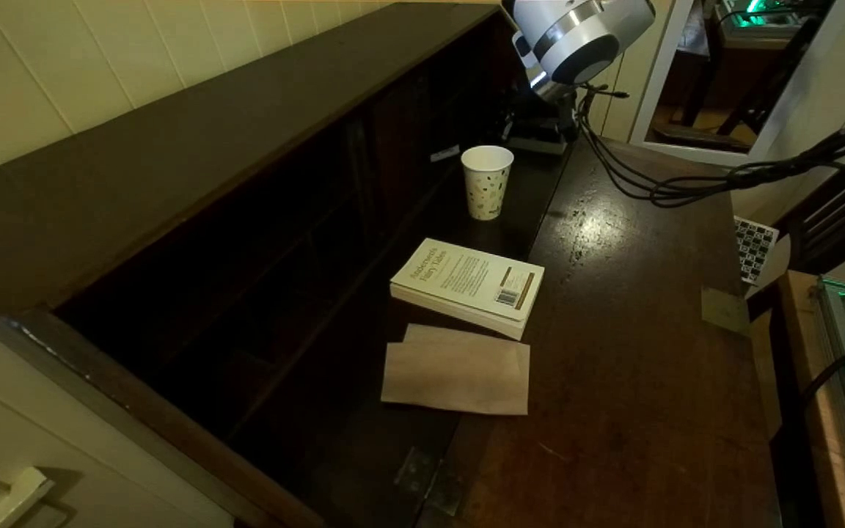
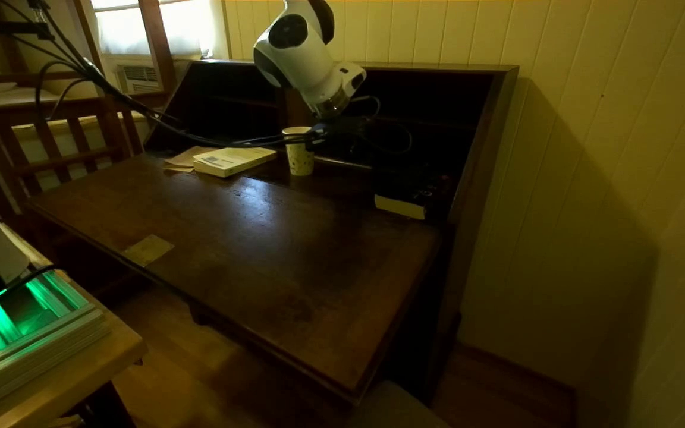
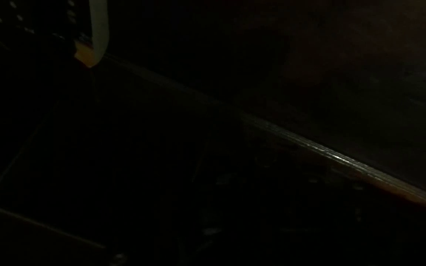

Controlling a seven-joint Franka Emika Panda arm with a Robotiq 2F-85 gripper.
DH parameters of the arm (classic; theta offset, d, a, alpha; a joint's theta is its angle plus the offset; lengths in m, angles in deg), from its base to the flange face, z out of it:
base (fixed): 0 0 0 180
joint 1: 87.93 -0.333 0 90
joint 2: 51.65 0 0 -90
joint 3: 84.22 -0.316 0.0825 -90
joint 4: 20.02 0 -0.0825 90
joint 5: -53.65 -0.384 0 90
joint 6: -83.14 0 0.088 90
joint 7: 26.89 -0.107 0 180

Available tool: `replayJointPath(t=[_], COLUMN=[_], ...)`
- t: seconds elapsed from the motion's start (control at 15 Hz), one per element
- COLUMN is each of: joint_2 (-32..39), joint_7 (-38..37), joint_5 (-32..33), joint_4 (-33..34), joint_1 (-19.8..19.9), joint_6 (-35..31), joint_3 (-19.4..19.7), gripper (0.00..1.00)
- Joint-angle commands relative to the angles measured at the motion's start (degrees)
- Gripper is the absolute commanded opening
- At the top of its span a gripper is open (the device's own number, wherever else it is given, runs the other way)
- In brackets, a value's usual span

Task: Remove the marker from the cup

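White and spotty, the paper cup [image 1: 486,187] stands upright on the desk [image 1: 628,352] near the fairy tales book [image 1: 470,282]. It's dark around the gripper [image 1: 538,121], so I can't see how wide it spreads, what it holds, or where the marker is

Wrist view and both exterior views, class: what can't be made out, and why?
White speckled paper cup, inside bottom: hidden by its near wall in both exterior views; any marker low inside wouldn't show.
White paperback book, fine print: too small in an exterior view.
White robot arm, upper part: cut off by top edge in both exterior views.
Wrist view, lower shapes: too dark.
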Motion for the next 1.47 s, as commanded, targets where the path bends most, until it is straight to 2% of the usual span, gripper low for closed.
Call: replayJointPath(t=[0.0,1.4], joint_2=[2.3,10.0], joint_7=[-1.1,-11.1], joint_5=[-1.9,-1.5], joint_4=[2.7,12.2], joint_1=[0.2,-0.4], joint_6=[-0.5,-2.0], joint_3=[-0.7,-1.7], gripper=[0.06,0.06])
